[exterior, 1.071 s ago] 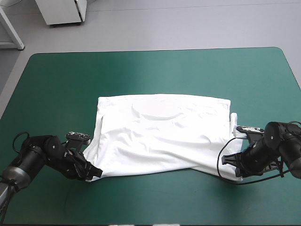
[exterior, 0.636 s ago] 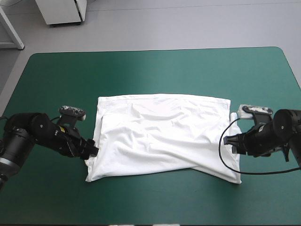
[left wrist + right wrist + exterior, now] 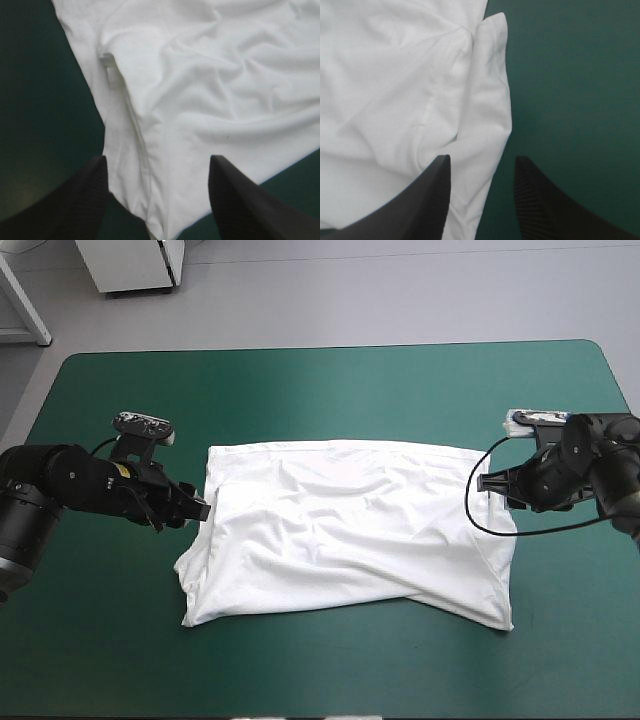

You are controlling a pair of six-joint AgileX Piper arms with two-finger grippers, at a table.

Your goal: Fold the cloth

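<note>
Lying on teal-green cover (image 3: 320, 390): rumpled white T-shirt (image 3: 350, 530).

1. The left arm (image 3: 60, 490), black and built of thick, rounded, drum-like segments, carries a small yellow mark near its wrist.
2. The right arm (image 3: 595, 465) is the same glossy black, with bulbous joints.
3. The left gripper (image 3: 157, 167) has two broad black fingers (image 3: 80, 200), curved like fins, their surface finely ribbed.
4. The right gripper (image 3: 480, 162) has matching black fingers (image 3: 540, 205) with the same fine ribbing.
</note>
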